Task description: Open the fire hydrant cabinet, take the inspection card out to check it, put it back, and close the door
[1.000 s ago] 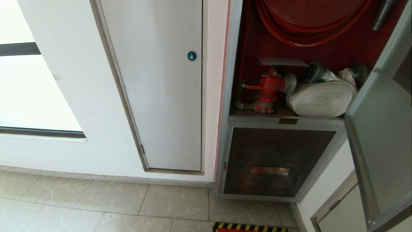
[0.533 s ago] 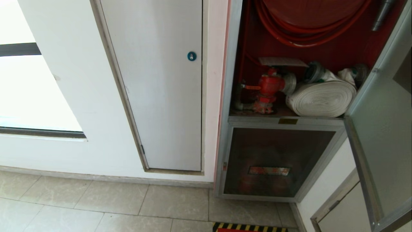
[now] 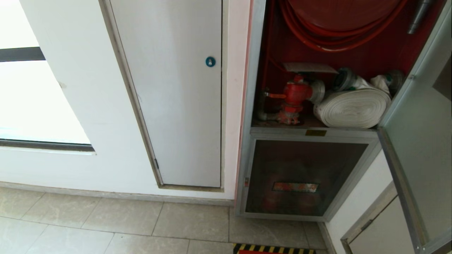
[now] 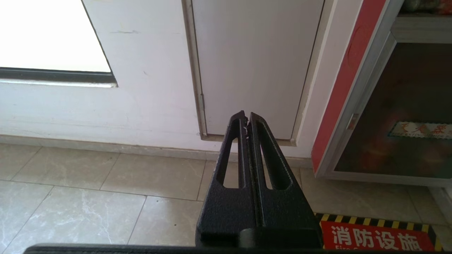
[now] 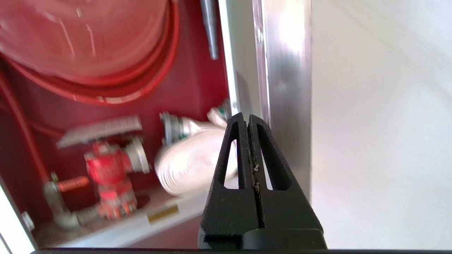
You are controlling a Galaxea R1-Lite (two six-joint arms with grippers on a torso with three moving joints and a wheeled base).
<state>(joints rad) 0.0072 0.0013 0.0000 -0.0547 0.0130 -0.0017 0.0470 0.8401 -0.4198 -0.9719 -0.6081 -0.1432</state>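
Right tool (image 5: 247, 118) has its two black fingers pressed flat together with nothing between them, its tips set just in front of the silver aluminium frame edge of the large tinted-glass door (image 5: 282, 88), though whether they touch it cannot be told. That door stands swung open, the white wall beyond it filling the side of the tool away from the cabinet. On the other side of the tool lies the open tall silver-framed fire hydrant cabinet with its red interior (image 3: 370, 58). Just beyond the fingertips, inside the cabinet, sits the white rolled hose (image 5: 192, 162); farther off stands the red valve (image 5: 106, 173), and resting flat on top of that valve is the thin whitish rectangular inspection card (image 5: 100, 130), well apart from the tool and blurred in the wrist view. Above the card hangs the red hose reel with its coiled red hose (image 5: 88, 42). Left tool (image 4: 247, 118) is likewise narrowed to a closed seam and empty, aimed at the lower corner of a plain white wall panel (image 4: 254, 63), above the beige floor tiles (image 4: 106, 197); off to its side is a smaller dark glass panel with a label strip (image 4: 406, 116) and a red floor sign edged in yellow and black stripes (image 4: 374, 236).
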